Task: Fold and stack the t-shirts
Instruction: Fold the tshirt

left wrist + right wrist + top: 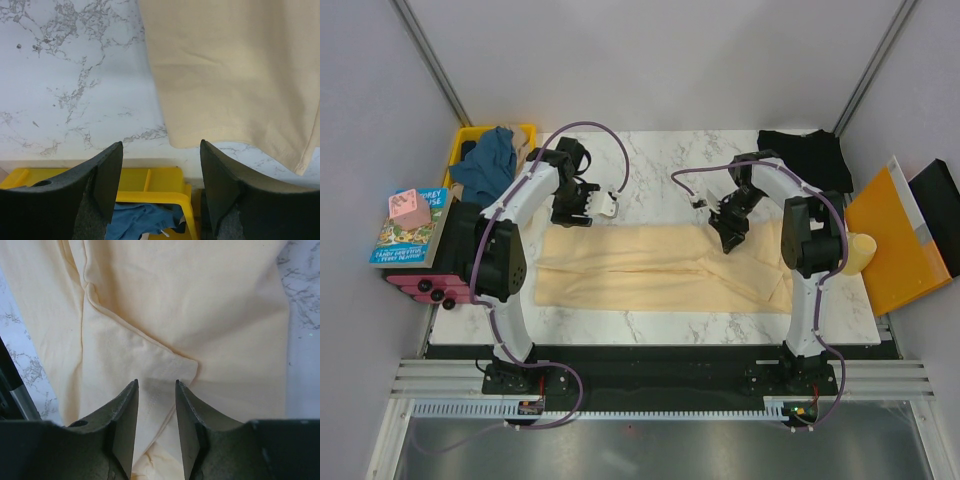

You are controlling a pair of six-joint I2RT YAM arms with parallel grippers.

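Three t-shirts show from above. The cream t-shirt (650, 270) lies flat on the marbled table (650, 165) between both arms. The black t-shirt (805, 155) lies at the far right, and the teal t-shirt (488, 160) is crumpled in the yellow crate (525, 130) at the far left.

Left wrist: left gripper (161, 150) jaws spread wide and empty, over bare table beside the cream hem.

Right wrist: right gripper (155, 385) jaws narrowly parted over a creased cream fold. Contact cannot be told.

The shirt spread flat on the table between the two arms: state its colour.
The shirt is plain pale cream-yellow, with no print. It shows best in the right wrist view.
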